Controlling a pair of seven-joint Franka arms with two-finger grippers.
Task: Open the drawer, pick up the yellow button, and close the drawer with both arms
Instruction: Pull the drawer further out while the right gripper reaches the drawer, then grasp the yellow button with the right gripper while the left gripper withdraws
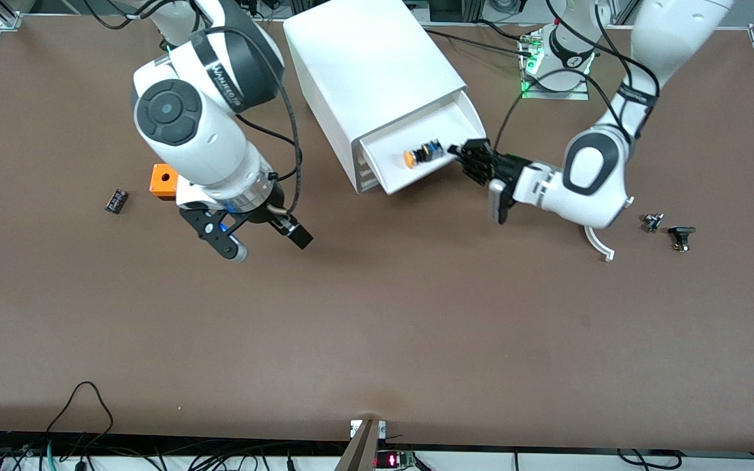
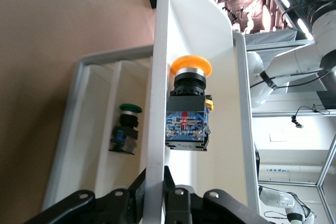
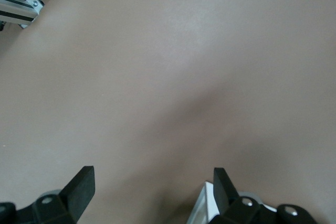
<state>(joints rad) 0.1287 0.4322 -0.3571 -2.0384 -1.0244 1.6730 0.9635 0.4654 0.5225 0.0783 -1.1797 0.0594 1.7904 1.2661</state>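
Fingers [image 2: 173, 195] of the left gripper [image 1: 465, 157] pinch the open top drawer's [image 1: 446, 127] front wall; the right gripper [image 1: 266, 242] hangs spread wide over bare desk [image 1: 377, 327]. Inside that drawer of the white cabinet [image 1: 370, 72] lies the button [image 1: 421, 154], orange cap pointing toward eight o'clock in the front view.

the only legible lettering is white print on the black band [image 1: 236, 72] of the right arm's wrist joint, upper left of the front view, seemingly "wanjeo" plus small characters i cannot make out.
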